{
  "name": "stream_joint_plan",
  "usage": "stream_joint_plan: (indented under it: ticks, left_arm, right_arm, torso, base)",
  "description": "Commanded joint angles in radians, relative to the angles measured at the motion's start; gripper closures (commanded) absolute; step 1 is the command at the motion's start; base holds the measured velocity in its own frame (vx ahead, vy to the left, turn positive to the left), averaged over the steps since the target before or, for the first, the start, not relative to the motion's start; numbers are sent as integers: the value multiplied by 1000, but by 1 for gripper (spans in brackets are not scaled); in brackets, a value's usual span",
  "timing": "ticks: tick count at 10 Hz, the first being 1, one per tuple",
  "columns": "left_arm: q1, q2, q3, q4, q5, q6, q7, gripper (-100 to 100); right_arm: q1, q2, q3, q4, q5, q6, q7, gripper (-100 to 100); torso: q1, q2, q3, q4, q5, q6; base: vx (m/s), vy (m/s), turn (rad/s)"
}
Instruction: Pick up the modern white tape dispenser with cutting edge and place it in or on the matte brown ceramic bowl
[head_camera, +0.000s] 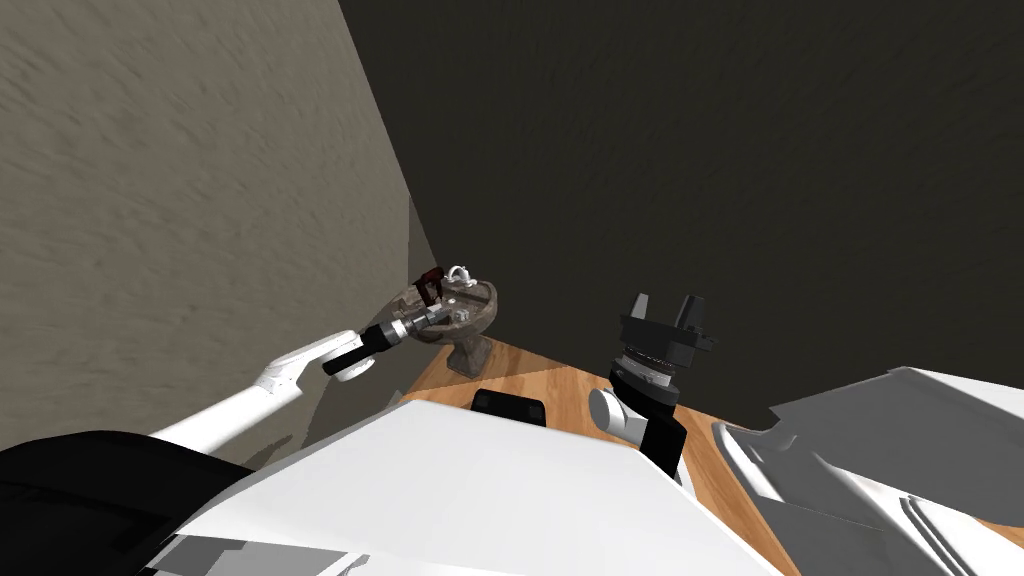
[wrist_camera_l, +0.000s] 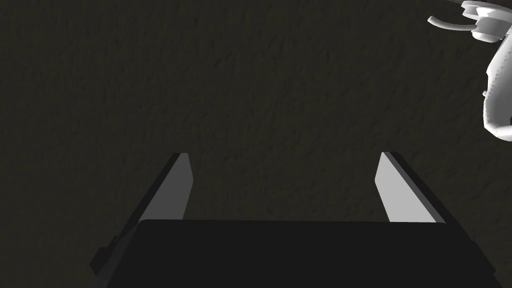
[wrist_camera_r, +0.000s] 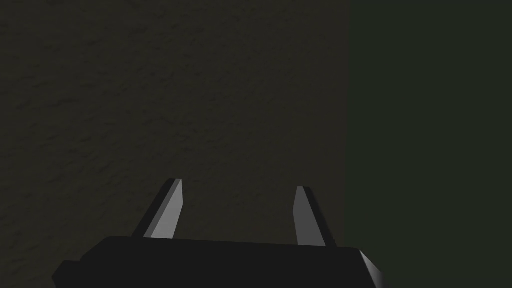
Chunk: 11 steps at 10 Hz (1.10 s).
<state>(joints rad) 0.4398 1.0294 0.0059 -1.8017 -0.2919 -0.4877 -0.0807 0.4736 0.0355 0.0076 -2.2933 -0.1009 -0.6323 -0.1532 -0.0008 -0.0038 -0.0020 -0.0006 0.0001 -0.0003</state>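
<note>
In the head view a brown washbasin (head_camera: 478, 312) on a short foot stands at the far corner of a wooden floor (head_camera: 560, 385), where two walls meet. A white tap shows at the basin's far rim, and pale parts lie inside the basin. My left gripper (head_camera: 430, 290) reaches over the basin's left side, and it is open (wrist_camera_l: 285, 185) with nothing between its fingers. In the left wrist view the white tap (wrist_camera_l: 495, 80) lies off to one side, beyond the fingers. My right gripper (head_camera: 665, 305) is raised over the floor, open (wrist_camera_r: 237, 215) and empty.
A light wall (head_camera: 180, 220) runs along the left and a dark wall (head_camera: 720, 170) closes the back. A black part of my own body shows in front of the floor. Grey and white shapes (head_camera: 880, 450) lie at the right.
</note>
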Motion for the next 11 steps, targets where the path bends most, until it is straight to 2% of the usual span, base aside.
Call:
stream_joint_plan:
  ticks: [1,3,6,9,10,11]
  left_arm:
    - [16,38,5,46,-16,9,-1,-100]
    - [37,79,5,94,-36,32,-2,-100]
    - [73,118,1,158,-63,67,-2,-100]
    - [113,134,-7,210,-84,98,-2,-100]
    - [113,134,-7,210,-84,98,-2,-100]
    - [138,134,-17,238,-95,115,-2,-100]
  right_arm:
    - [0,0,0,0,0,0,0,0]
    - [0,0,0,0,0,0,0,0]
    - [0,0,0,0,0,0,0,0]
    - [0,0,0,0,0,0,0,0]
    - [0,0,0,0,0,0,0,0]
    - [0,0,0,0,0,0,0,0]
  torso:
    - [0,0,0,0,0,0]
    - [-1,-3,-2,-1,0,0]
    - [-4,-5,-3,-1,-1,0]
    - [-4,-4,-2,-1,-1,0]
    - [-4,-5,-3,-1,-1,0]
    - [-2,-4,-2,-1,-1,0]
  base:
    - [57,-31,-167]
    - [83,-54,-149]
    - [104,-81,-120]
    - [103,-71,-81]
    - [85,-49,-28]
    - [94,-64,-87]
